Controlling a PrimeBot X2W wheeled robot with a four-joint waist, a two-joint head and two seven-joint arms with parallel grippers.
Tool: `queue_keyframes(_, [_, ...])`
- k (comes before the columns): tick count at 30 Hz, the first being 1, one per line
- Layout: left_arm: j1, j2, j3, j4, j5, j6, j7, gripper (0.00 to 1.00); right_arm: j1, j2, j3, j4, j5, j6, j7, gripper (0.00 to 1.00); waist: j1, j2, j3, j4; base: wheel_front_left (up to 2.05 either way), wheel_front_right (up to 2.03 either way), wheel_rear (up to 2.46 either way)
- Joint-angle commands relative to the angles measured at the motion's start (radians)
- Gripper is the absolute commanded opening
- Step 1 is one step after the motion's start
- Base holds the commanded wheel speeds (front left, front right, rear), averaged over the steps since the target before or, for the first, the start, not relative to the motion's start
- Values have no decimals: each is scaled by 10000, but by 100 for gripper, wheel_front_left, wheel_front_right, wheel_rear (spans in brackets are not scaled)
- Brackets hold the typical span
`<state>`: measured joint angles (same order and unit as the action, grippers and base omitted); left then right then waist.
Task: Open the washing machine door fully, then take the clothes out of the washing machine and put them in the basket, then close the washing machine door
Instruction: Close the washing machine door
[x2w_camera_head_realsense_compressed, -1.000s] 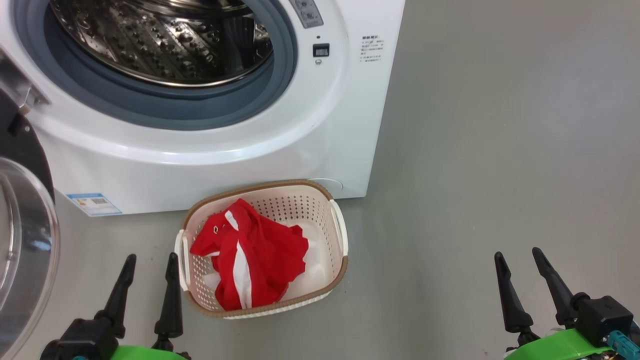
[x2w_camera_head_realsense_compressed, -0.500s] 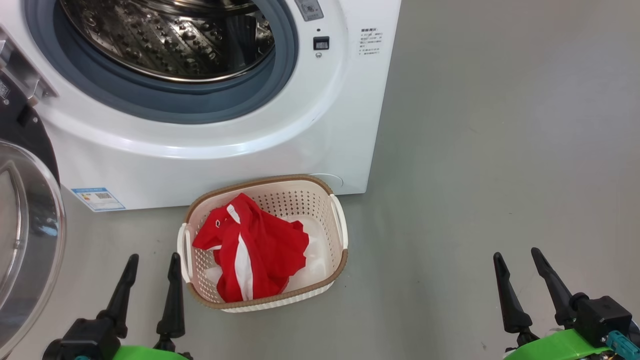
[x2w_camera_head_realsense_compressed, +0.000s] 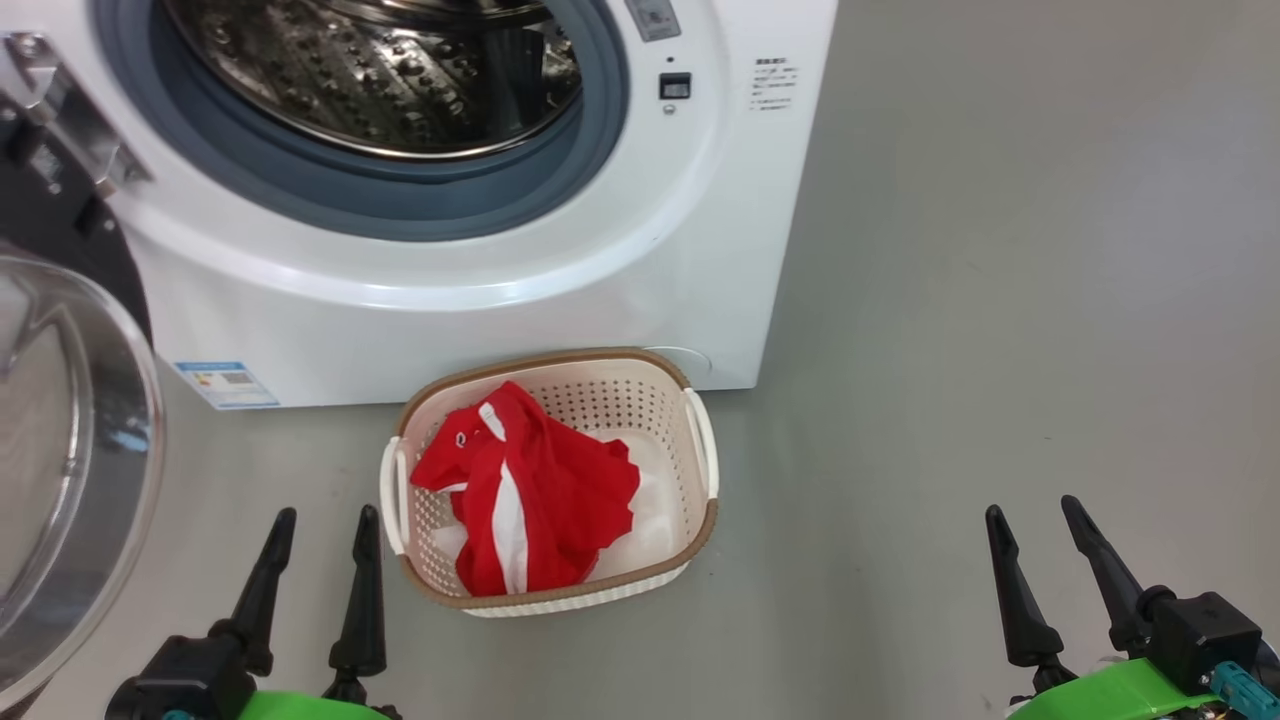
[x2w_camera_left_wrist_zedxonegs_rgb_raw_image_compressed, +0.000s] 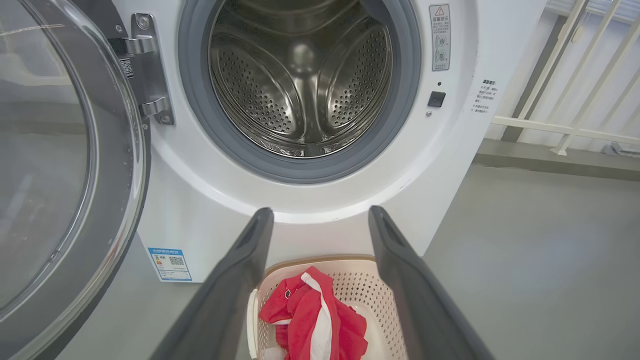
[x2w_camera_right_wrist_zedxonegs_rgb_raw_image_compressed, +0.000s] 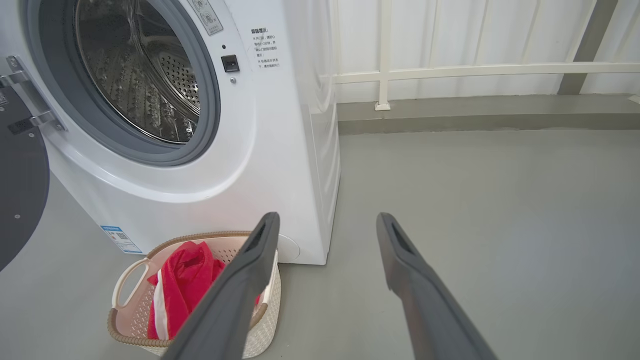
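Two pincers, the left gripper (x2w_camera_head_realsense_compressed: 327, 513) and the right gripper (x2w_camera_head_realsense_compressed: 1031, 506), stand spread wide and empty, high over the grey floor (x2w_camera_head_realsense_compressed: 950, 300). The red clothes (x2w_camera_head_realsense_compressed: 530, 490) lie inside the basket (x2w_camera_head_realsense_compressed: 545, 357), just ahead and to the right of the left gripper, at the foot of the washing machine (x2w_camera_head_realsense_compressed: 480, 310). The steel drum (x2w_camera_left_wrist_zedxonegs_rgb_raw_image_compressed: 300, 80) looks empty, so by my reading only the closing remains. The washing machine door (x2w_camera_head_realsense_compressed: 70, 450) hangs swung wide to the left of the left gripper, on its hinge (x2w_camera_left_wrist_zedxonegs_rgb_raw_image_compressed: 145, 65) at the machine's left side. The left arm is far nearer; the right gripper is well apart, beyond the basket. The door's outer edge is cut off at the frame's left, so no handle can be made out. The drum's nearest floor hides behind the gasket (x2w_camera_left_wrist_zedxonegs_rgb_raw_image_compressed: 300, 170).
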<state>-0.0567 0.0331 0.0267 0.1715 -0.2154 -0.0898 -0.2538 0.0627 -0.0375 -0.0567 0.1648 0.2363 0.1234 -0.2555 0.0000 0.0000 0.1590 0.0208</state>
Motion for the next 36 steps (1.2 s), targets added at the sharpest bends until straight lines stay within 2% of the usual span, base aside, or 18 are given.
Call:
queue_keyframes(1, [-79,171,263,-280,-143,104,-80,100,-67,-127,224,-255,-100,73,-63,100,0,0,13,244,0,0,0])
queue_keyframes(19, [423,171,-305,-303,-1008,780,-80,100,104,-367,485,-159,-260,73,-63,100,0,0,-467,2778,0,0,0])
queue_keyframes(36, [757,171,-562,-238,-1241,1118,-80,100,270,-482,789,-93,-252,73,-63,100,0,0,-731,4674,0,0,0])
